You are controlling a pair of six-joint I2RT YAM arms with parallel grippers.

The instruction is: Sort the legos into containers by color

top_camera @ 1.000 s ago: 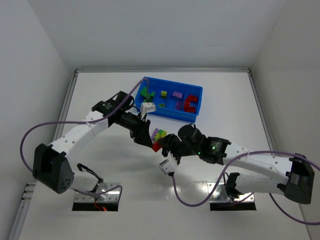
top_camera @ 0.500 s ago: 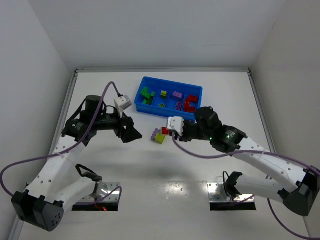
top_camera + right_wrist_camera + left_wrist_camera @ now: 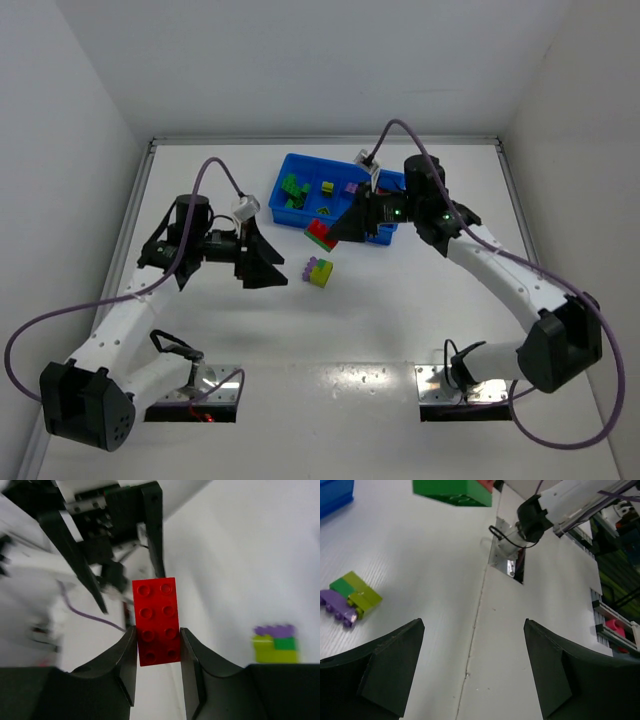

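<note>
The right hand (image 3: 156,652) clamped a red brick (image 3: 155,612) above the bench (image 3: 400,300), just before the blue tray (image 3: 287,216) by the far edge. The left hand (image 3: 472,645) gaped wide and empty near a purple-green cluster (image 3: 319,271) mid-bench.

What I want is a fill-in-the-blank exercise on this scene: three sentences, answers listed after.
1. The right hand is shut on a brick whose studded face is ____.
2. The left hand is ____ and holds nothing.
3. The purple, green and yellow-green cluster lies on the table, ____ the blue tray.
Missing words: red; open; outside.
</note>
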